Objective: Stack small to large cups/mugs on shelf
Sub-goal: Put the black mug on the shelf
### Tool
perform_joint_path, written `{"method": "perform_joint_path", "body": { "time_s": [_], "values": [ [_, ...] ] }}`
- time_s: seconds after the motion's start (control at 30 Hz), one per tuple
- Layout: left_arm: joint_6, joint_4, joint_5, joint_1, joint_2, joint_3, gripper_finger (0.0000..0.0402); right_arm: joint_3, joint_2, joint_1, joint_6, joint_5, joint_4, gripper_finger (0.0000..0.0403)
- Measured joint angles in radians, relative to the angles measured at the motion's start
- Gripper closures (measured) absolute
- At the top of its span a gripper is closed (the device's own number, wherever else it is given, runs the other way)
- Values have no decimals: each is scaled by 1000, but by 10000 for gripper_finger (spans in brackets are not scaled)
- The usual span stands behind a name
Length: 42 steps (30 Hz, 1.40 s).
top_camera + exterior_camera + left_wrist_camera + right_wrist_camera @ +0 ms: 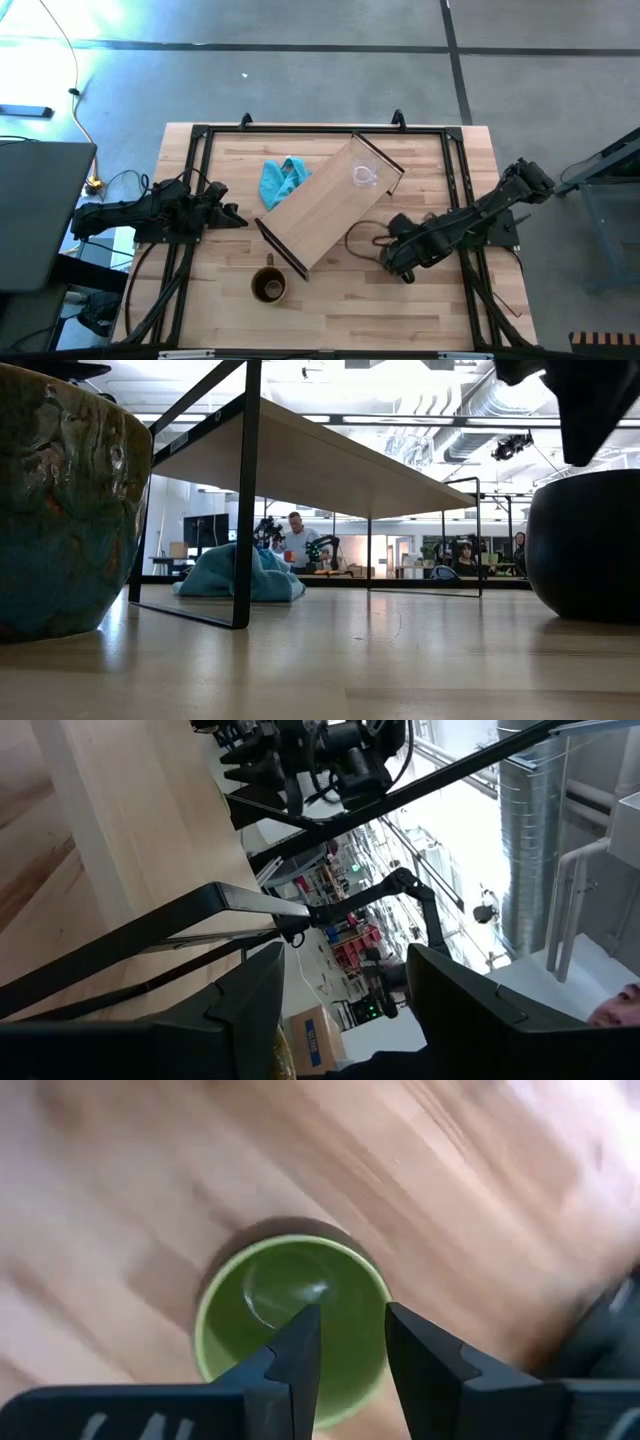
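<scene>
1. The shelf (330, 205) lies at a slant across the middle of the surface (330, 310), one short end toward the far right, the other toward the near left.
2. The small clear glass cup (364, 177) stands on the shelf top near its far-right end, close to the board's edges there.
3. The brown mug (269, 286) stands on the surface just beside the shelf's near-left end frame, its opening up and its handle toward the shelf.
4. The blue cloth (281, 180) lies bunched against the shelf's long far-left edge.
5. The right gripper (345, 1345) hangs over the green mug (292, 1315), which stands on the surface just off the shelf's long near-right edge. The fingers are a narrow gap apart above the mug's rim and hold nothing.
6. From above, the right arm covers the green mug, and a dark cable loops on the surface beside it.
7. The left gripper (228, 213) waits raised at the left side of the surface, pointing toward the shelf, its fingers spread with nothing between them.
8. The near strip of the surface, right of the brown mug, is bare wood, as is the shelf top between its near-left end and the glass cup.
9. At table height, the space under the shelf is open through to the blue cloth.
</scene>
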Motion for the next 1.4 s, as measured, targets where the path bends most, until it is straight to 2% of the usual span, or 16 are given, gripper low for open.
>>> {"method": "perform_joint_path", "body": {
  "time_s": [0.13, 0.23, 0.6, 0.93, 1.03, 1.13, 1.23, 1.4],
  "values": [
    [-3, 0, 0, 0, 0, 0, 202, 0, 0, -1, -441, -46, 21, 297],
    [-7, 0, 0, 0, 0, 0, 202, 0, 0, -1, -608, -86, 19, 297],
    [-26, -1, 0, 0, 0, 0, 202, 0, 0, -1, -965, -53, 68, 297],
    [-29, -1, -6, 0, 0, 0, 202, 0, 0, -6, -1134, -39, 85, 297],
    [-34, -1, -23, 0, 0, 0, 202, 0, 0, -20, -1125, -46, 80, 297],
    [-37, 0, -26, 0, 0, 0, 202, 0, -9, -41, -1023, -55, 80, 297],
    [-44, 0, -26, 0, 0, 0, 202, -11, -49, -51, -867, -48, 89, 297],
    [-45, 0, -26, 0, 0, 0, 202, -155, -173, -30, -473, -78, 132, 297]
  ]
}}
